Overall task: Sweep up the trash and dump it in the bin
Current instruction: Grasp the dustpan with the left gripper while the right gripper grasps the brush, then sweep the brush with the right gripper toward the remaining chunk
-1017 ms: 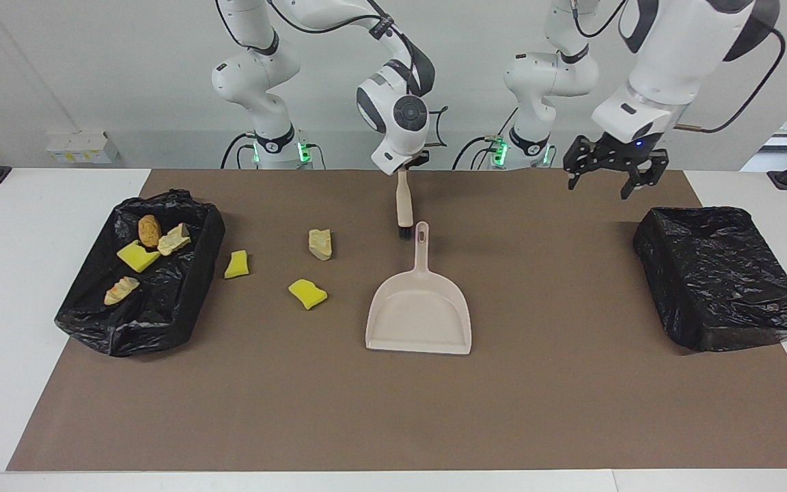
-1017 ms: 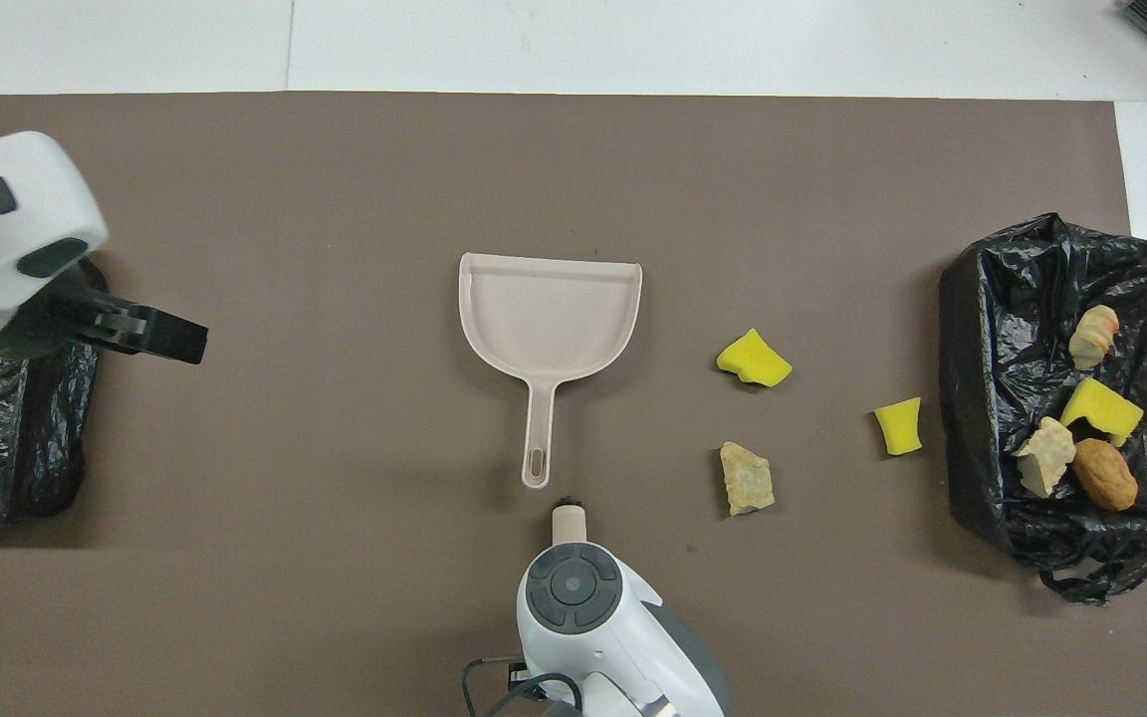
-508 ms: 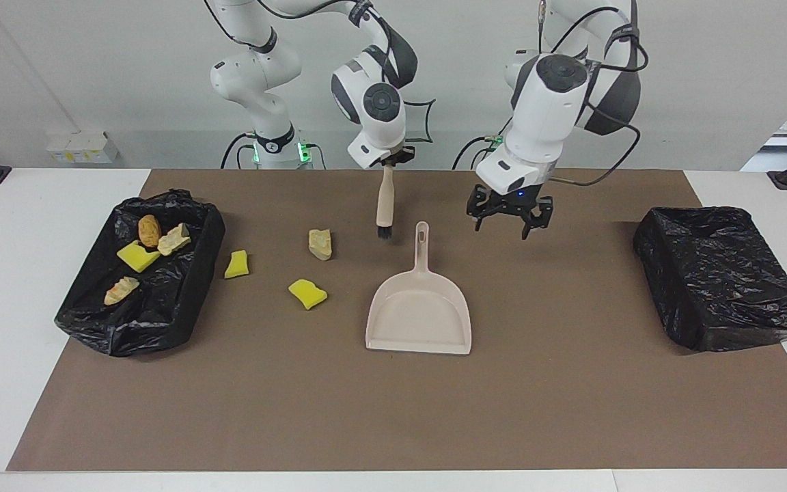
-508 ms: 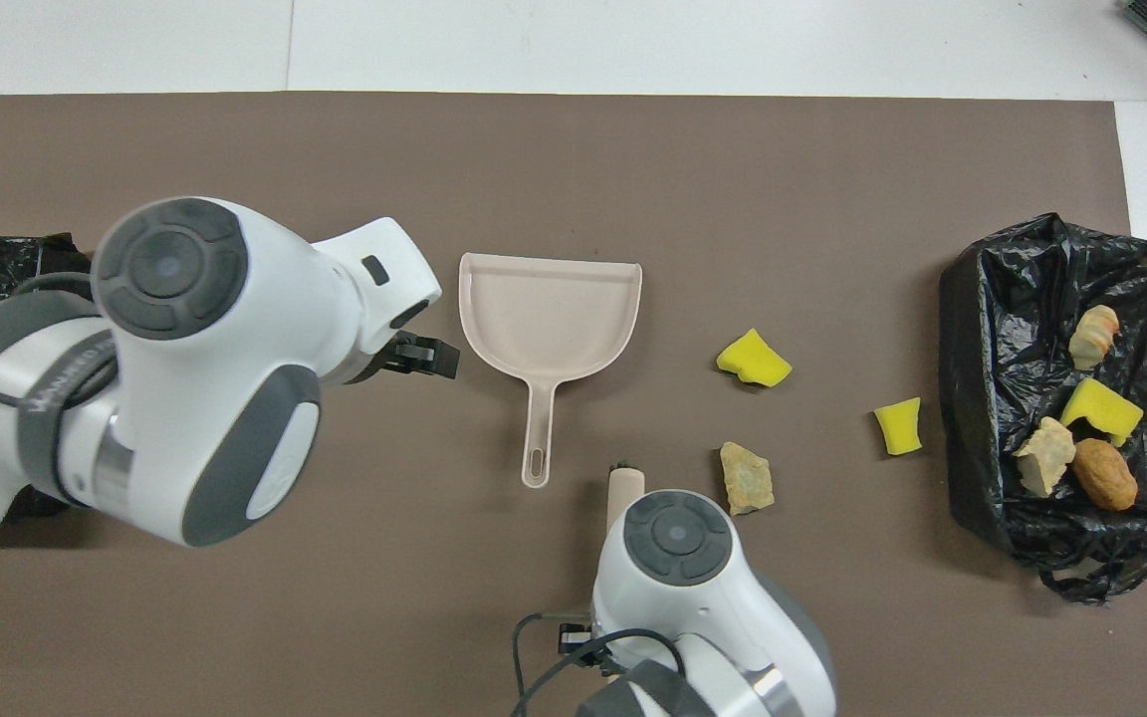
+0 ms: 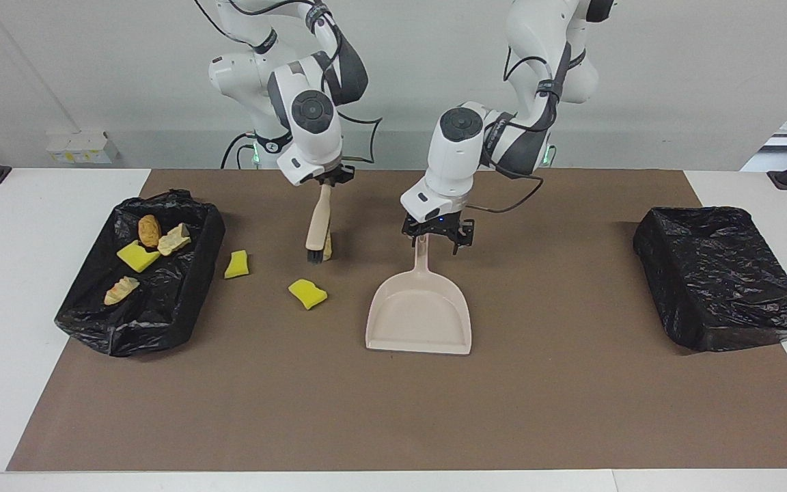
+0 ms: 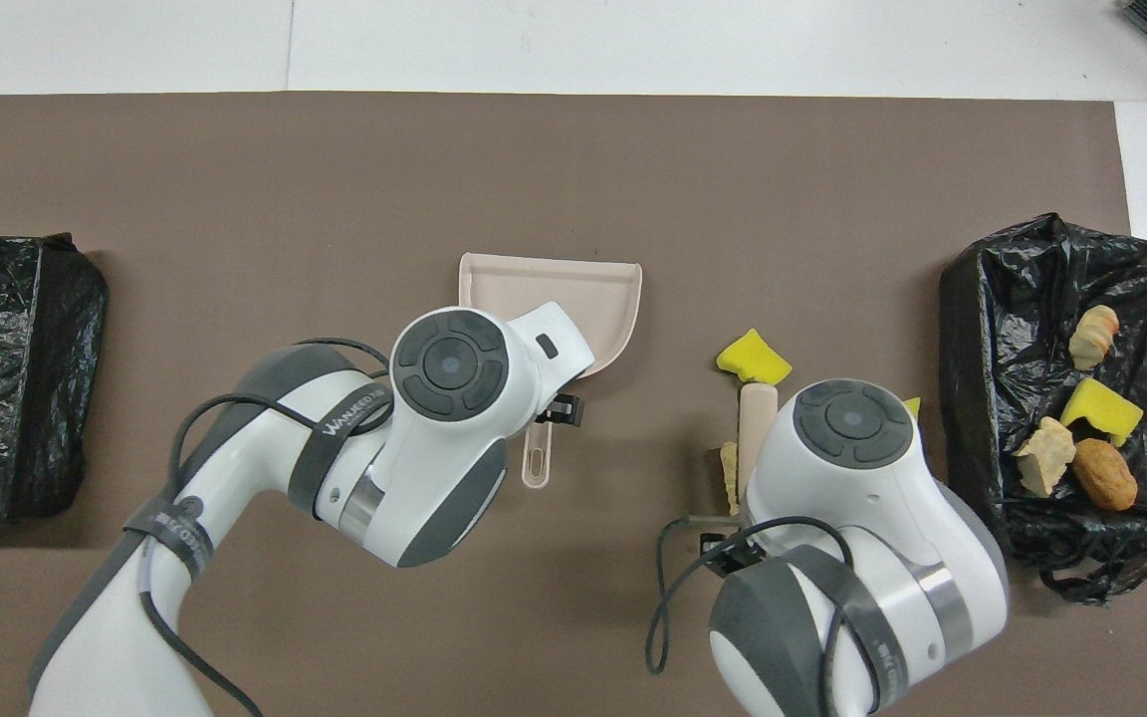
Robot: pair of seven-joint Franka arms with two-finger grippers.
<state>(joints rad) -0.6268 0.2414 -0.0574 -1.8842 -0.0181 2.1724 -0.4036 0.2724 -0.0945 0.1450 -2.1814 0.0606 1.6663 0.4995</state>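
The brush (image 5: 318,229) is being gripped by the right gripper (image 5: 326,179); the dustpan (image 5: 419,307) handle is still well below the open left gripper (image 5: 437,236) fingers and should be clamped squarely.

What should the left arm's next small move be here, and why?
Probably lower and close on the dustpan handle: the open left gripper hangs over it, while the right gripper holds the brush by loose trash.

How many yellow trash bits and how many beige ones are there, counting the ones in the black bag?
Bright yellow sponge chunks: 3
Beige-to-tan crumbly lumps: 4
Total: 7
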